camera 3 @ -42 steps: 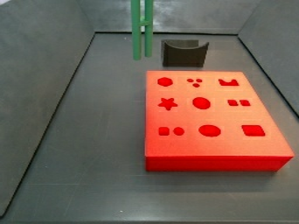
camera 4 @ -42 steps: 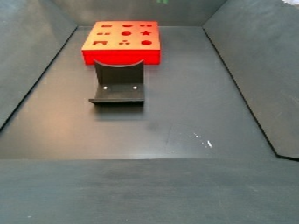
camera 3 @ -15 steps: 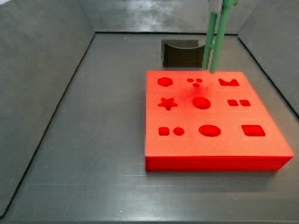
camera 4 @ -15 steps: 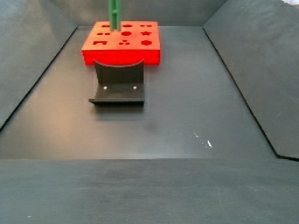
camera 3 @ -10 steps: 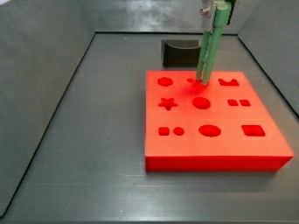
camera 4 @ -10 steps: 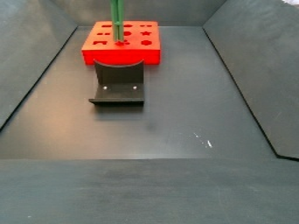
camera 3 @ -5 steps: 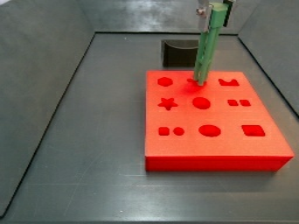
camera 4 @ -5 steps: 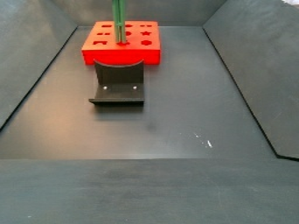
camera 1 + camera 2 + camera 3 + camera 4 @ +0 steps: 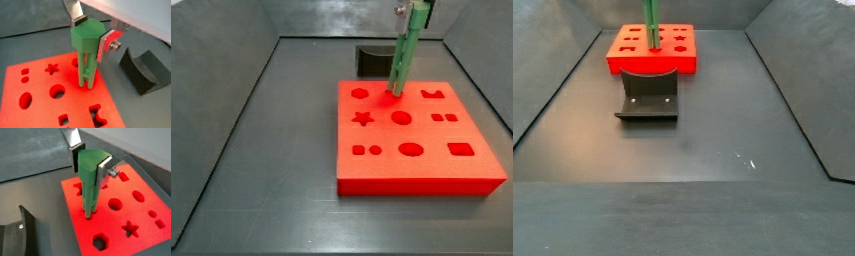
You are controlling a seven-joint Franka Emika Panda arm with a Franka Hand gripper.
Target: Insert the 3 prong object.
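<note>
The gripper (image 9: 90, 31) grips the top of the 3 prong object (image 9: 87, 55), a bright-green piece whose solid head is clamped between the two flat silver fingers (image 9: 75, 11), as both wrist views show. The green piece (image 9: 91, 178) hangs from the gripper (image 9: 89, 157) above the red block (image 9: 113, 215), its thin parallel rods reaching down to the block's upper face, where their lower tips meet the red surface at a small group of holes. Whether the tips have gone into those holes cannot be told. In a side view the green piece (image 9: 401, 62) leans slightly, its top held by the gripper (image 9: 416, 12) near the upper edge of the frame and its foot resting at the back row of cut-outs on the red block (image 9: 418, 150), between a hexagonal hole and a notched one. The block's face carries rows of shaped cut-outs: circles, a star, small squares, an oval and a rounded rectangle. Behind the block stands the fixture (image 9: 378, 60), dark and L-shaped, on the grey floor (image 9: 265, 180). In a side view from the opposite end, the fixture (image 9: 648, 95) sits just in front of the red block (image 9: 652, 50), with the green piece (image 9: 651, 22) rising upright from the block's top.
</note>
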